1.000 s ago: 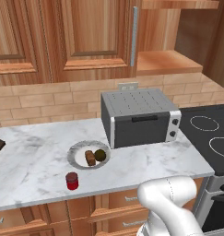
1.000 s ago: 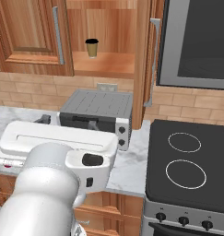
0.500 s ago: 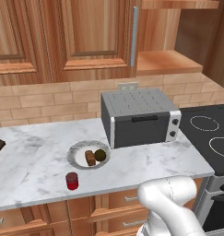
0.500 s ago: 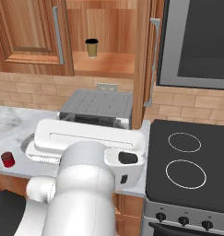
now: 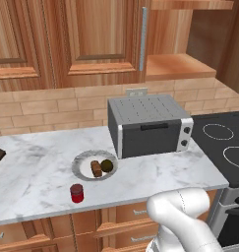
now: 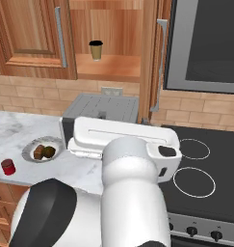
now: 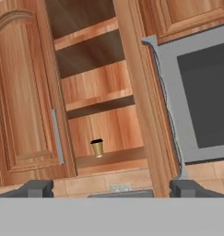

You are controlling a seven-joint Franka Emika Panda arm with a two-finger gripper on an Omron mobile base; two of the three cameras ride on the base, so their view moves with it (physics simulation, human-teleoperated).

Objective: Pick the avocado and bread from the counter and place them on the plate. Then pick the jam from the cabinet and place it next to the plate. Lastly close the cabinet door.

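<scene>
Our jaws stand wide apart with nothing between them, fingertips (image 7: pixel 37 188) low in the hand view, aimed up at the cabinet (image 7: pixel 109 92). On the counter (image 5: pixel 37 172), nearest us, the jam (image 5: pixel 76 193) sits just beside the plate (image 5: pixel 81 165). The bread (image 5: pixel 96 169) and avocado (image 5: pixel 107 165) lie on the plate, touching. Behind them sits the toaster oven (image 5: pixel 150 125), with the stove (image 6: pixel 195 169) to its right. Further back the cabinet door (image 6: pixel 159 62) stands open; a paper cup (image 6: pixel 96 50) stands on the shelf (image 6: pixel 109 67).
</scene>
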